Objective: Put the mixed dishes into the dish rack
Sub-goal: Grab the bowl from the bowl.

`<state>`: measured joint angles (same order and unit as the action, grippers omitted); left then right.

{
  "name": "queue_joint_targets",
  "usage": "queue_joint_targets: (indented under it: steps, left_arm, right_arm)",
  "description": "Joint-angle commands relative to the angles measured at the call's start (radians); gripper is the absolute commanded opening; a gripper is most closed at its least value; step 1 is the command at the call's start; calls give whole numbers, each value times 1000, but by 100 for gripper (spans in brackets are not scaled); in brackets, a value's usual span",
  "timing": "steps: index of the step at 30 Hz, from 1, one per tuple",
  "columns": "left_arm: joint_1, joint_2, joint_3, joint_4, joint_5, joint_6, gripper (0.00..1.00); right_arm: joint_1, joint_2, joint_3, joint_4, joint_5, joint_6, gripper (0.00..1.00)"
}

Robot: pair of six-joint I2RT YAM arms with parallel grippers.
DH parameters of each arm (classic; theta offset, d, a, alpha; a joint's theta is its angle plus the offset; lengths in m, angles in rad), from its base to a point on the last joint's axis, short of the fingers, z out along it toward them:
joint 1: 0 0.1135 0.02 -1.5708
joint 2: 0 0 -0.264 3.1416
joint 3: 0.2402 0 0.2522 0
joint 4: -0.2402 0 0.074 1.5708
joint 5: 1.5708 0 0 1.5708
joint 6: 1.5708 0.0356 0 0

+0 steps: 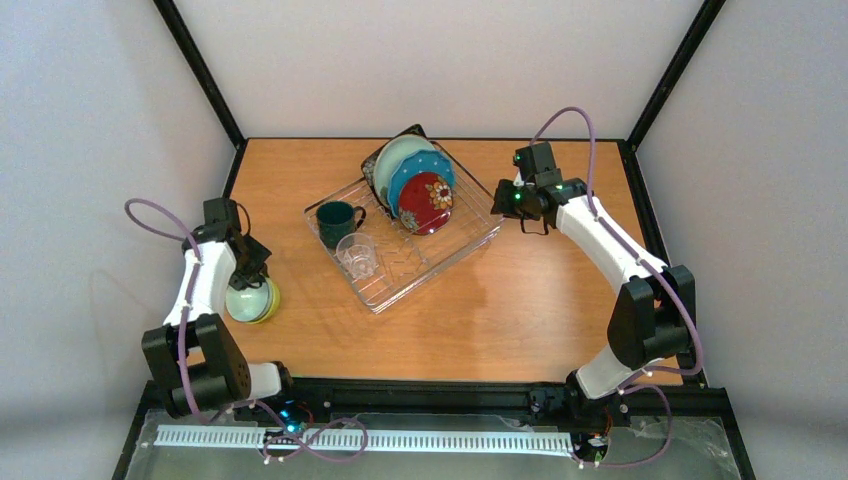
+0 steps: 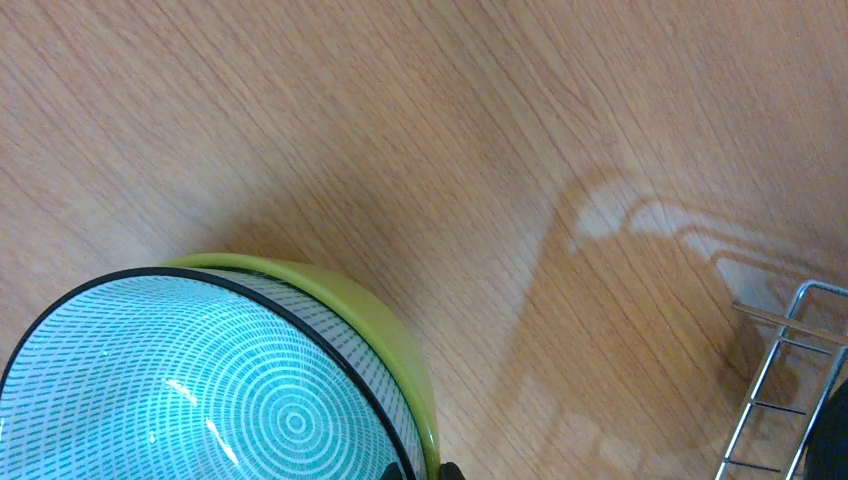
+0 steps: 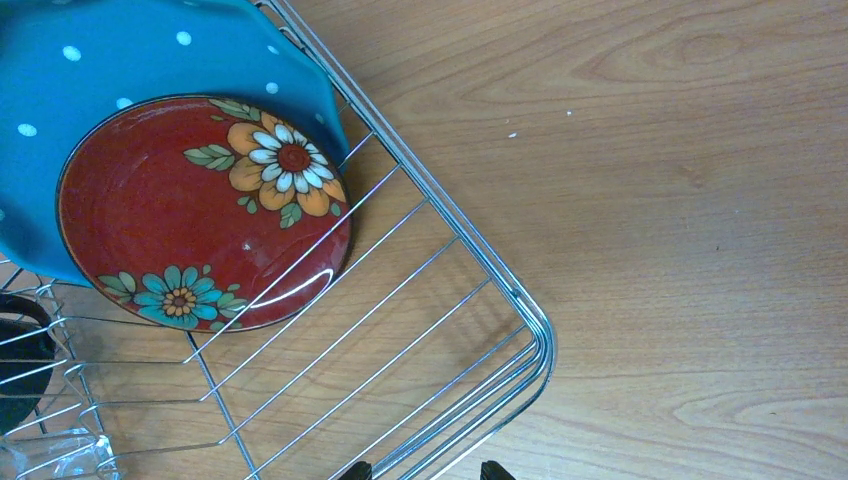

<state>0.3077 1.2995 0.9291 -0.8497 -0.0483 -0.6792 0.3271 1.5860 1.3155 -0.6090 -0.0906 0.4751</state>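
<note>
- The left gripper is clenched on the rim of the yellow-green bowl, with one fingertip inside and one outside.
- The mint bowl is nested in it. Whether its wall is also pinched cannot be told, as only the fingertips show.
- The nested pair is found at the near left of the table, well apart from the dish rack.
- The right gripper is held released and empty above the rack's right corner.
- A straight lift is advised before any sideways travel, since a one-sided rim pinch is likely to let the stack tilt. The carry should be kept slow and level.
- The rack's low rim must be cleared, and the dark green mug and clear glass cup at its left end should be skirted.
- Bare wires are offered between the cup and the small red floral plate, toward the right, and that room is judged best.
</note>
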Motion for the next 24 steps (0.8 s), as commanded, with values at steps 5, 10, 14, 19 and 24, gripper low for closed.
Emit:
queue_joint_targets:
  steps: [5, 10, 14, 19, 24]
  left_arm:
    - [7, -37, 5, -5, 34, 13, 0]
    - [7, -38, 16, -11, 36, 15, 2]
    - [7, -44, 23, -20, 32, 14, 3]
    - [7, -48, 28, -29, 31, 13, 3]
    - [7, -51, 22, -35, 34, 14, 4]
  right_arm:
    - [12, -8, 16, -7, 9, 6, 63]
    - [12, -8, 19, -8, 9, 13, 63]
    - [12, -8, 21, -8, 11, 17, 63]
    - [12, -9, 18, -8, 14, 20, 63]
    - [13, -10, 22, -6, 14, 25, 63]
